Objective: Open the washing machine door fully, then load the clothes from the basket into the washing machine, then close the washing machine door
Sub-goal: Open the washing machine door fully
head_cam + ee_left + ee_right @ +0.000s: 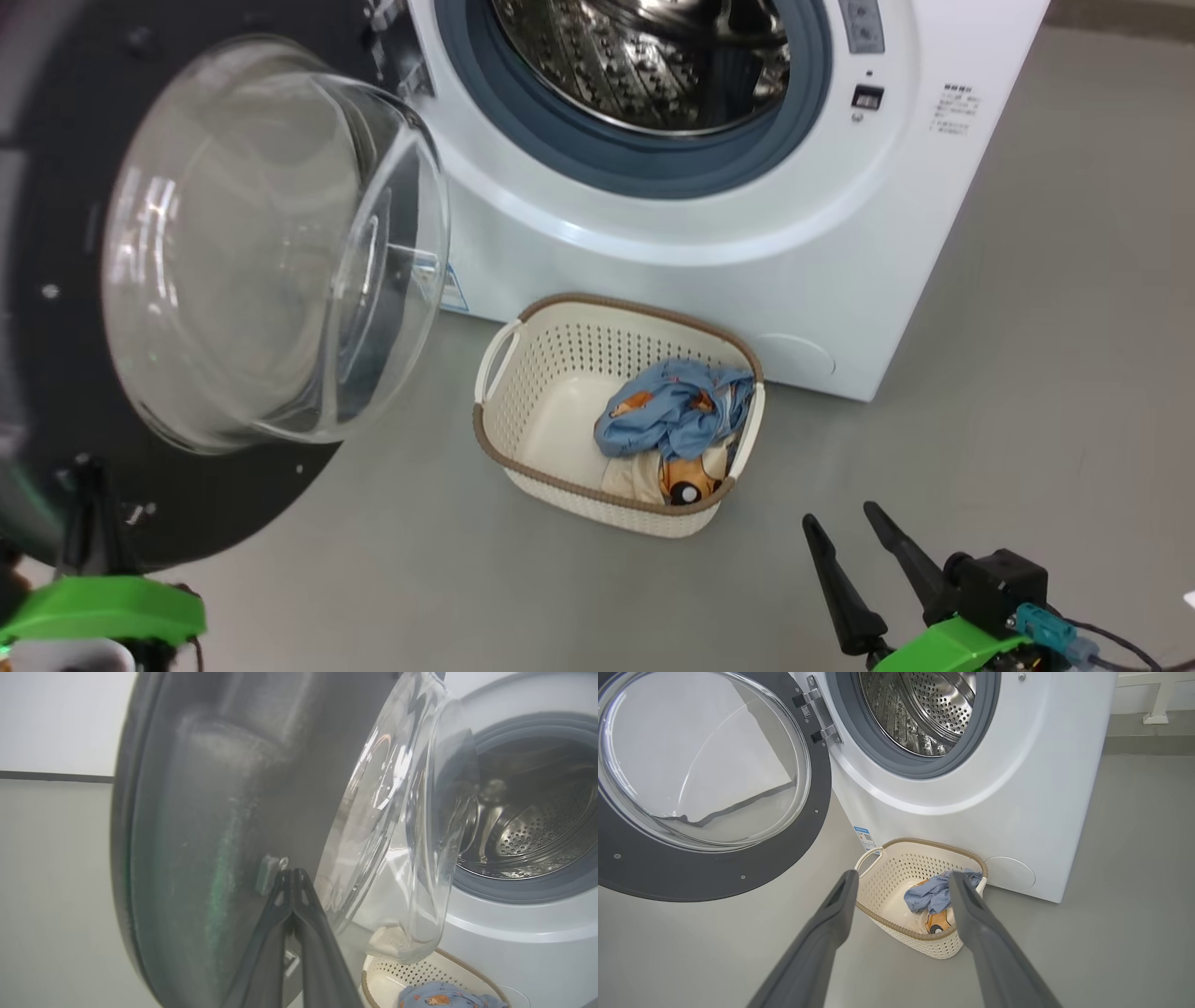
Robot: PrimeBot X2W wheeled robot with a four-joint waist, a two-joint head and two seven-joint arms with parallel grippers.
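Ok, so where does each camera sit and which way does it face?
Head view: on the head, looking forward and down at the washing machine, open door and basket; left gripper lower left, right gripper lower right.
Left wrist view: on the left wrist, close to the door's inner face; shut fingers show.
Right wrist view: on the right wrist, aimed at the basket's clothes; open fingers show.
Shared: all show door, drum and basket.

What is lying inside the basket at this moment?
The basket holds a crumpled light blue garment lying on a cream garment with an orange-and-black print. The blue one covers most of the cream one; what lies beneath them is hidden.
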